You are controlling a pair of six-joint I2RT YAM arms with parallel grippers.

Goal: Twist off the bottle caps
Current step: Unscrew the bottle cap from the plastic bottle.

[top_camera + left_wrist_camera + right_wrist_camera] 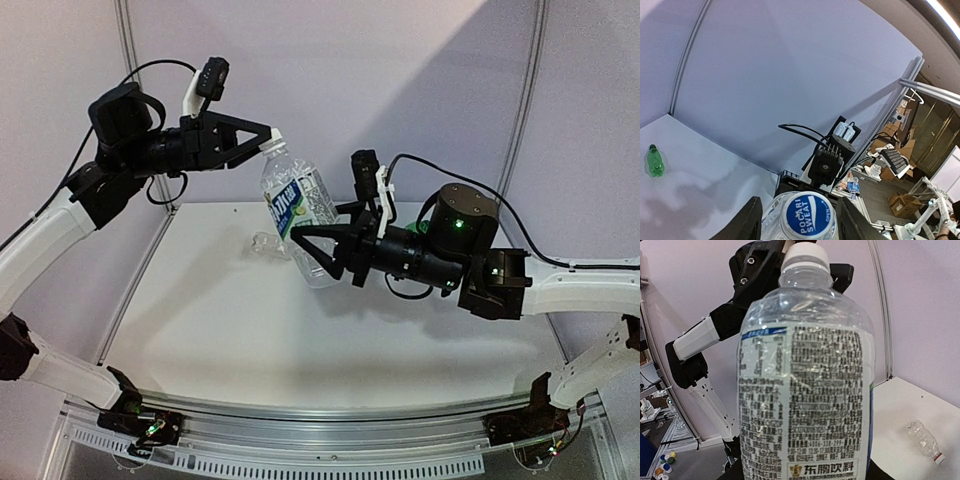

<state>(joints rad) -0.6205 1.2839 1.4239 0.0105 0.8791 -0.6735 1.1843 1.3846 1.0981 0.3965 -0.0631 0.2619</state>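
While the right gripper (303,243) clamped the labelled bottle (300,205) aloft, the left gripper (268,135) straddled its cap (807,216) (pinching or not, unclear). A weak clamp could let the bottle spin along or drop.

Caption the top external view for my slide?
Right gripper holds the labelled bottle aloft while the left gripper straddles its white cap.

Labelled bottle (298,205) above table (220,320), left hand (268,134) at its cap (807,217), right hand (302,252) lower, unlabelled bottle (264,245) lying behind
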